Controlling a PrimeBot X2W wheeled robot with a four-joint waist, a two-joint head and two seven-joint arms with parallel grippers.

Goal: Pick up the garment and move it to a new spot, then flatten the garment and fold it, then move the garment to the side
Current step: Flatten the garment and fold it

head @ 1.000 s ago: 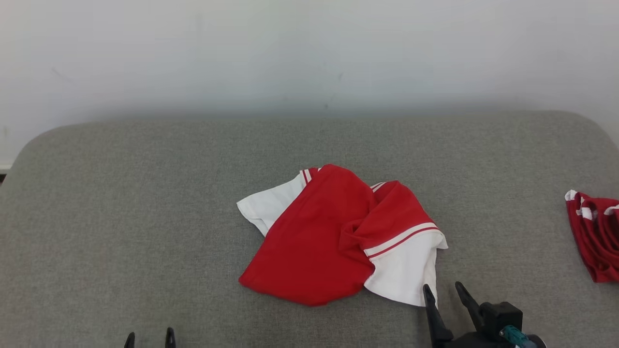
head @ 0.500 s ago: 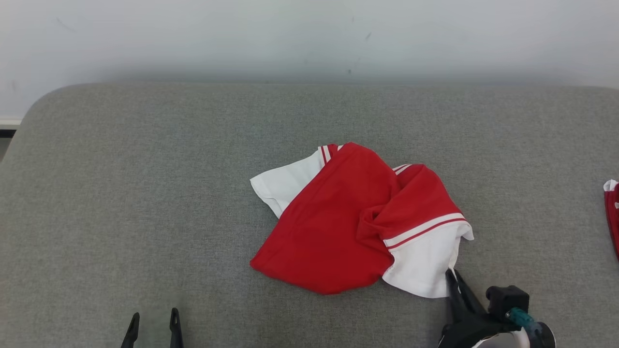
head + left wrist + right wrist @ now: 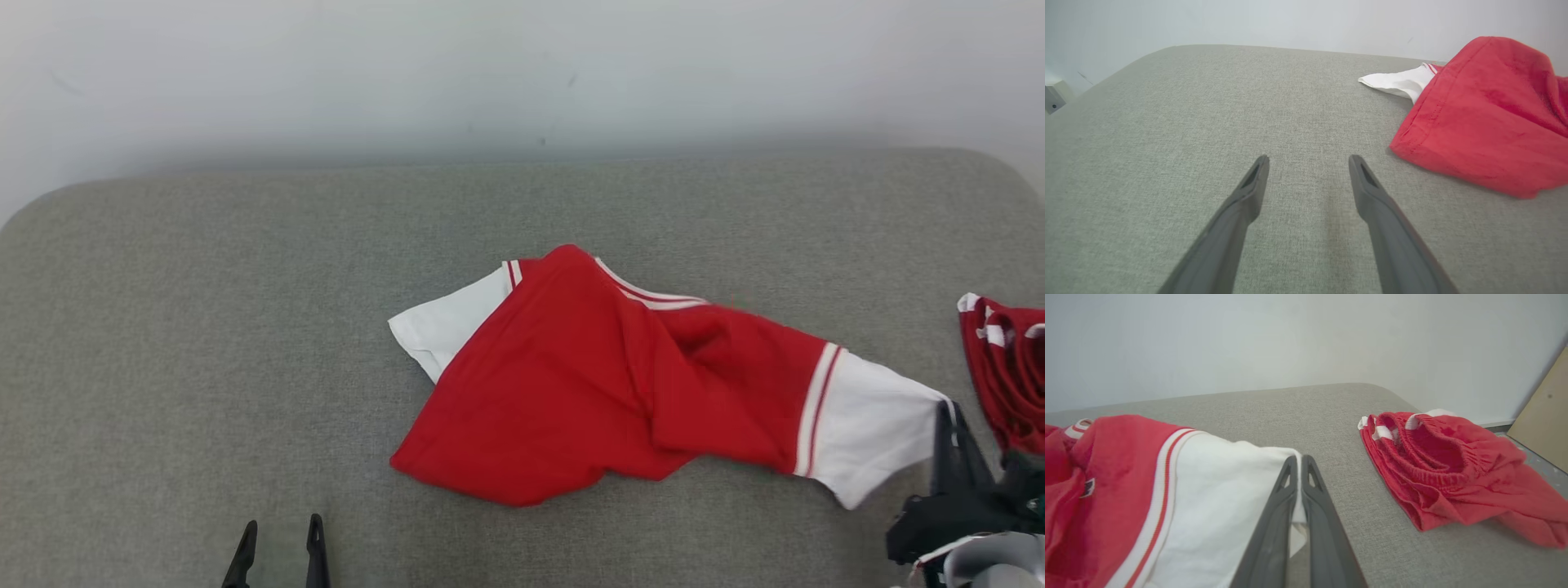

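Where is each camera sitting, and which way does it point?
Head: looking down at the shirt on the grey cushion; left gripper and right gripper at the bottom.
Left wrist: along its open fingers over bare cushion.
Right wrist: along fingers shut on the shirt's white sleeve.
Shared: head and right wrist show the red shorts.

Garment (image 3: 571, 384) — soft matt cloth; cushion (image 3: 204, 327) — coarse woven fabric, matt, faintly rough.

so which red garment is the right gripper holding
The red and white shirt in the middle: the right gripper has jaws shut on its white sleeve. The red shorts lie apart, untouched.
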